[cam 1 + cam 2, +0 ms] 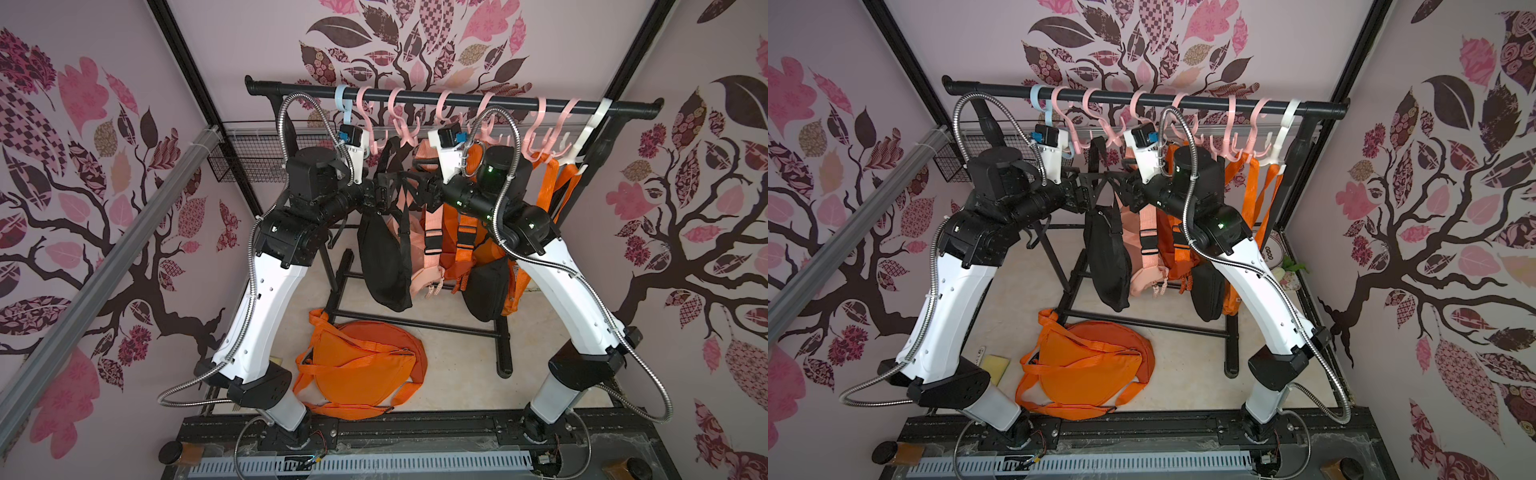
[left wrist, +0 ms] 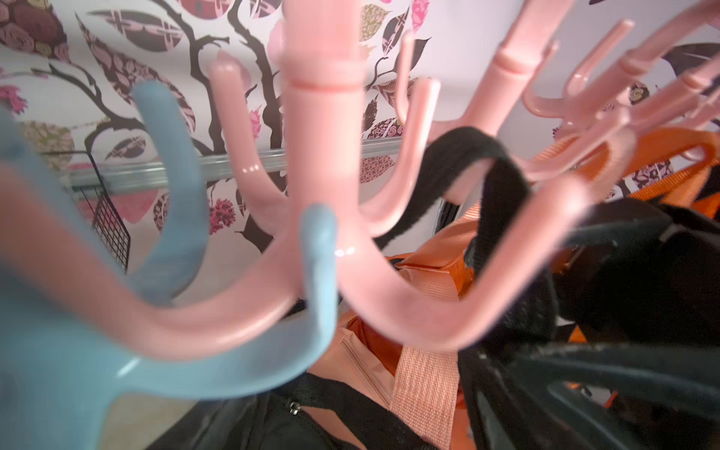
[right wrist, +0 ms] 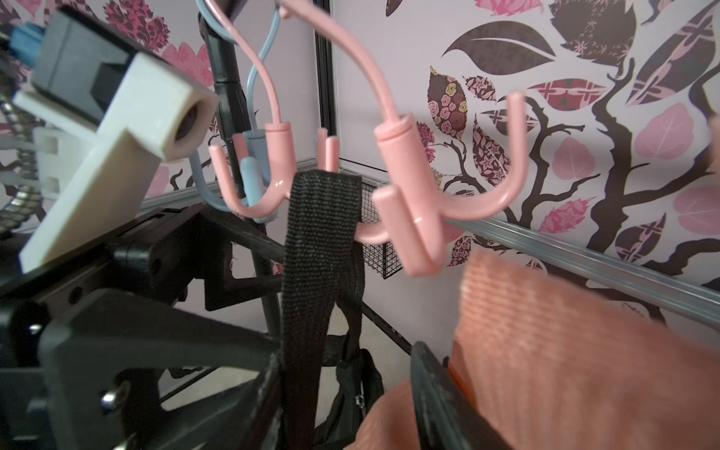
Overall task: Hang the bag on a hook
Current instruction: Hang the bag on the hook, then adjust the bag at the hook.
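A black bag (image 1: 384, 257) (image 1: 1106, 257) hangs under the rail. Its black strap (image 3: 323, 218) (image 2: 487, 163) is looped over a prong of a pink hook (image 3: 272, 195) (image 2: 323, 156). My left gripper (image 1: 399, 179) and right gripper (image 1: 415, 189) meet tip to tip at the strap, just below the hooks. In the right wrist view my right gripper (image 3: 350, 397) is open, and the strap runs down beside one finger (image 3: 436, 389) without being pinched. The left jaws stand apart too, holding nothing. An orange bag (image 1: 361, 370) (image 1: 1084, 365) lies on the floor in front.
The black rail (image 1: 415, 97) carries a blue hook (image 2: 171, 233), several pink hooks and a white one (image 1: 590, 133). A pink bag (image 1: 419, 249), orange bags (image 1: 548, 187) and another black bag (image 1: 486, 286) hang close by. A wire basket (image 1: 249, 158) sits at the back left. The rack's base bars (image 1: 415, 324) cross the floor.
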### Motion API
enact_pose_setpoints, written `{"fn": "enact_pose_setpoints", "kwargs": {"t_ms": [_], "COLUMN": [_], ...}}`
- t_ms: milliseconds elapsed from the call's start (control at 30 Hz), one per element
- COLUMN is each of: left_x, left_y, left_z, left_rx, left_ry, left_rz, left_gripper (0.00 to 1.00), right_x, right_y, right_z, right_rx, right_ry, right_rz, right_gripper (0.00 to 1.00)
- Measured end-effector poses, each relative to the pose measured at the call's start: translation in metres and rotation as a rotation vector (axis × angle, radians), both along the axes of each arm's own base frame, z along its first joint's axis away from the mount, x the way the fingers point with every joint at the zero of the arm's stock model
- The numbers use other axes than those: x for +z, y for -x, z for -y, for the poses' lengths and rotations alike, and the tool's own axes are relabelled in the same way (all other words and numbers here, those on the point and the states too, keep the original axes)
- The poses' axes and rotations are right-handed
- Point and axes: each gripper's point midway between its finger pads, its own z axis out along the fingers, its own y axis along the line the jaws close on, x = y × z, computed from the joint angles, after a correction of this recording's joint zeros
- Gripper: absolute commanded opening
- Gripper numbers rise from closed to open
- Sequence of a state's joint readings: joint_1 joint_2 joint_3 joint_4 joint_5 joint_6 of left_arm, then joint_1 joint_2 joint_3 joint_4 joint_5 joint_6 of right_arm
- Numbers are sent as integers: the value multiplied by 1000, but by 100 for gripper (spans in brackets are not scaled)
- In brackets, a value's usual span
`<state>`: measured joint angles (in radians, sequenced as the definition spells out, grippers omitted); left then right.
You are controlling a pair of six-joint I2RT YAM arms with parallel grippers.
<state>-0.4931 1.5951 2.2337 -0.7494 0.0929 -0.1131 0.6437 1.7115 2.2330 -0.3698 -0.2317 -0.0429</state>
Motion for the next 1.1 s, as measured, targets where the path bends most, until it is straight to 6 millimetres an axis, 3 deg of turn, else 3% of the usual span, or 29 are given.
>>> {"fn": "enact_pose_setpoints", "kwargs": {"t_ms": [333,533,667,767,900,967,1100], "left_x": [17,15,13,5,-21,-41,-92], "left_y": [40,67,97,120,143,152,158], "left_z": [14,-8,-44,-84,-142,-167,-198], "left_rx": [-135,-105,-9,127,355,464,618], "left_ry": [46,83,108,127,156,159,131], "left_rz": [135,217,272,304,317,308,252], "left_gripper": [96,98,98,98,98,98,98], "right_x": [12,20,34,50,52,41,-6], "right_y": [5,22,57,92,153,175,175], "right_z": [6,17,31,32,-6,-29,-71], "right_rx": [-9,2,68,164,372,486,559], "right_ry": [-32,-77,-146,-202,-215,-214,-173], "right_rz": [8,9,33,75,104,81,-12], "right_gripper": [67,71,73,75,75,76,76]}}
